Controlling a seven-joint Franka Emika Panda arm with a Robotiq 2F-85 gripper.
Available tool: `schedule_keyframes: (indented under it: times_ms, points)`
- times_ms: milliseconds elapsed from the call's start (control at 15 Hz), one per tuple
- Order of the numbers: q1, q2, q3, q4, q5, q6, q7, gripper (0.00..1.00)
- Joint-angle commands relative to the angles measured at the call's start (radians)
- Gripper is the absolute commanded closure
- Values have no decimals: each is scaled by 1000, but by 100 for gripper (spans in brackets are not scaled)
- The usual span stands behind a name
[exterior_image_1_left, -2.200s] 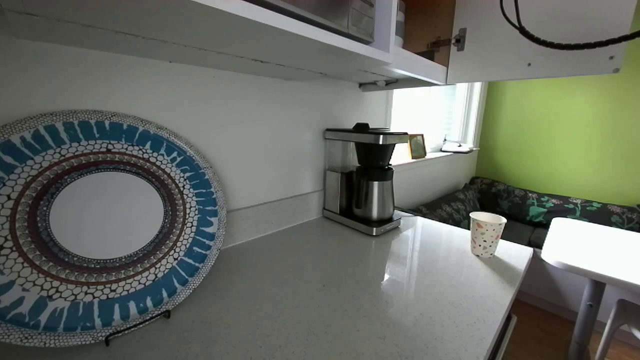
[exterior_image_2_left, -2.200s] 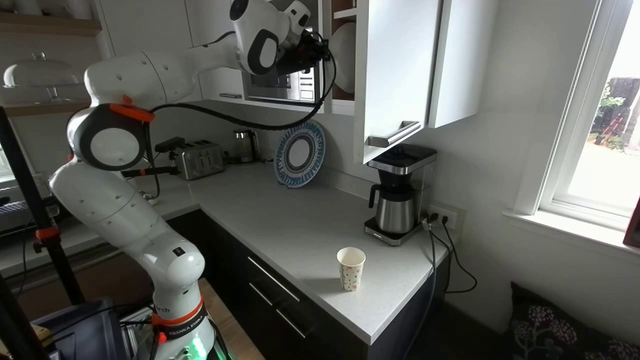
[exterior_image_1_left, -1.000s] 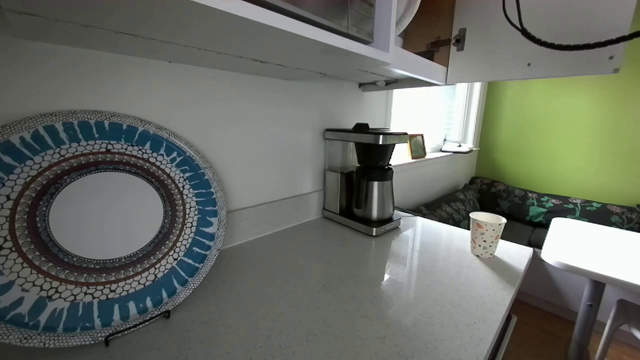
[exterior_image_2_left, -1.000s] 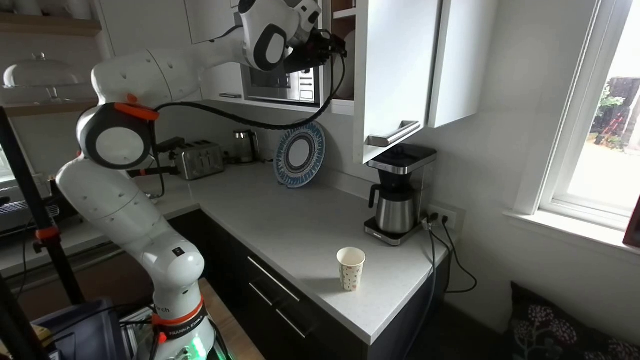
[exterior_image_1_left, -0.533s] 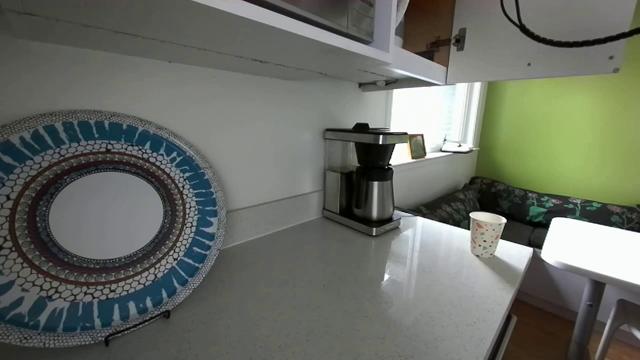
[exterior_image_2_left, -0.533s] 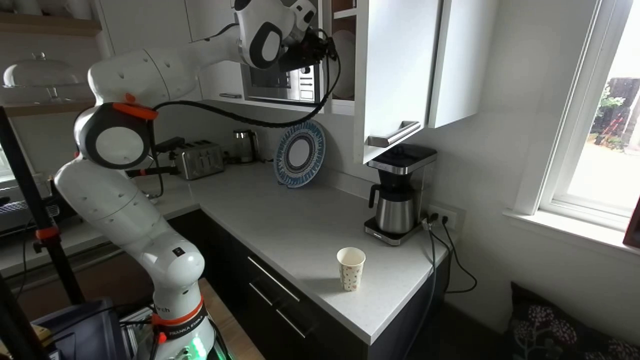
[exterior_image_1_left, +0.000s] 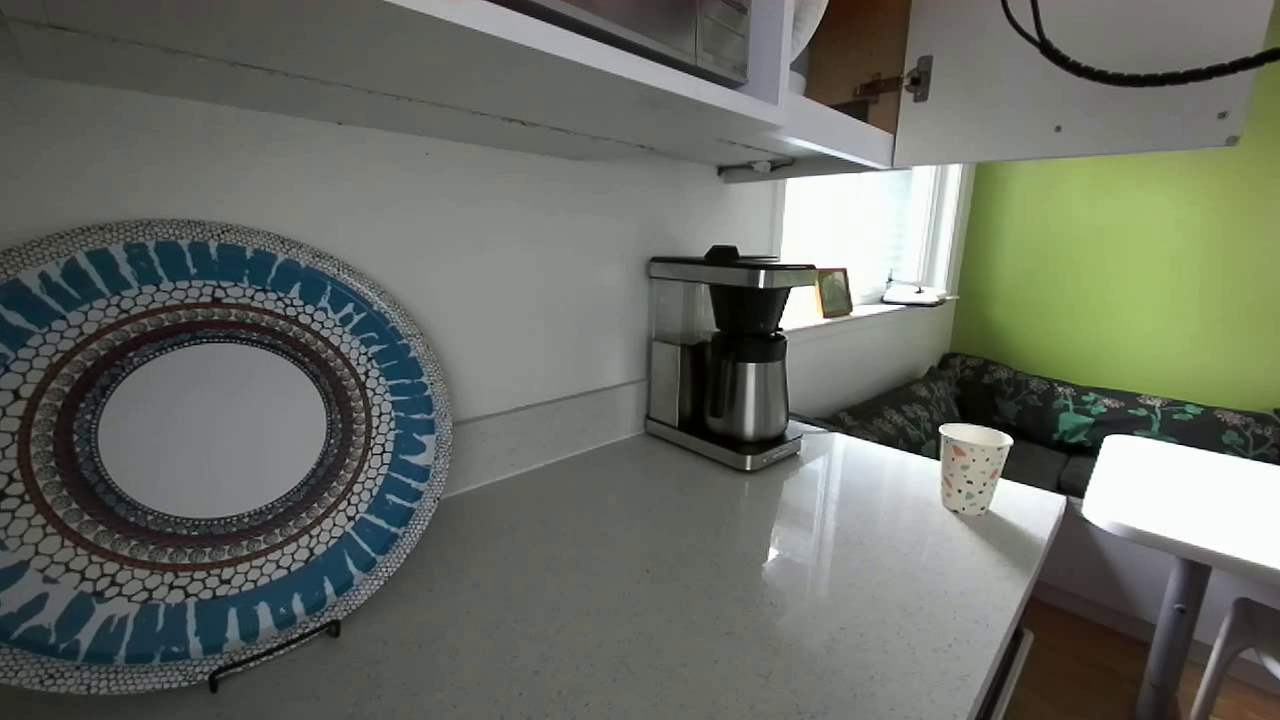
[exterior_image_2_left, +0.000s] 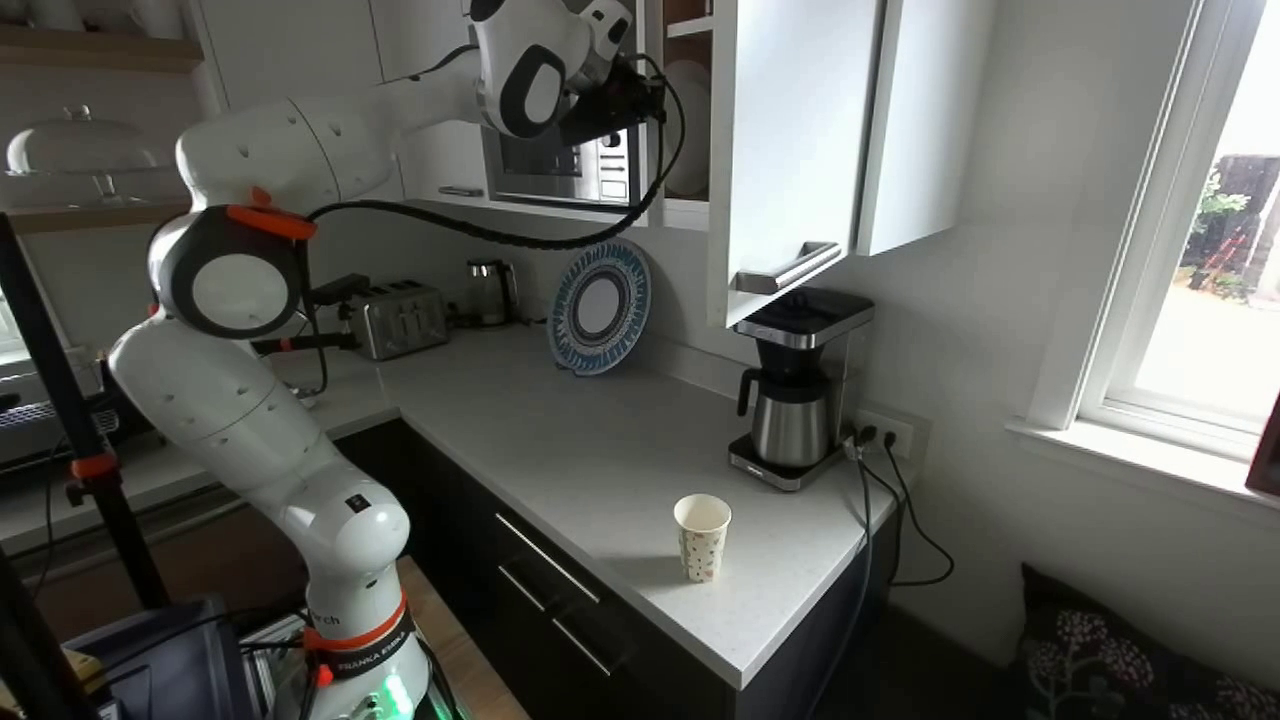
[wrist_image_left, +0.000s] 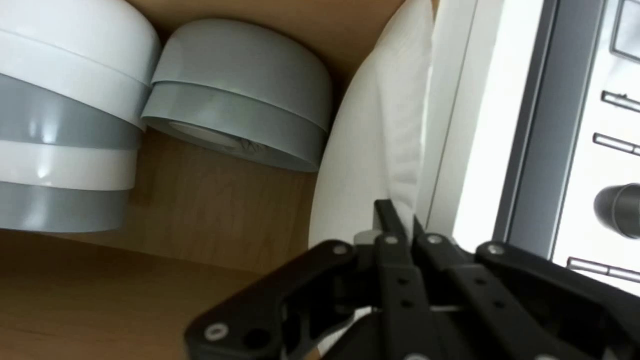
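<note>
White plate: I am holding a large round white plate (wrist_image_left: 350, 165) upright inside the wood-lined cupboard (wrist_image_left: 225, 220).
Jaws: my black two-fingered gripper (wrist_image_left: 401, 216) is pinching the rim, the jaws standing nearly together with the plate's edge running in between.
White panel: the plate is lying close along a flat white side panel (wrist_image_left: 482, 160); whether it is touching, I cannot tell.
Bowls: round grey bowls (wrist_image_left: 245, 90) are sitting just beside the plate's other face, and a stack of white and grey bowls (wrist_image_left: 65, 130) is standing farther off.
Good handling: I am judging that a steady squeeze and slow travel along the plate's own plane are serving best, since any twist could be knocking it against panel or bowls.
Wrist view: this one alone is showing the pinch and both groups of bowls clearly.
Exterior views: in an exterior view the plate (exterior_image_2_left: 698, 140) is showing as a pale disc beyond my gripper, the pinch hidden; in an exterior view only its edge (exterior_image_1_left: 806, 25) is peeking out, my gripper out of frame. Both are showing the white cupboard door (exterior_image_2_left: 790, 130) standing open.
</note>
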Motion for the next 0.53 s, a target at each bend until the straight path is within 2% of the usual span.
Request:
schedule_keyframes:
  times_ms: [0,467]
  points:
    - [24,36,-9,21,33,16,-52,100]
    - [30,21,-20,22,49,-17,-76,100]
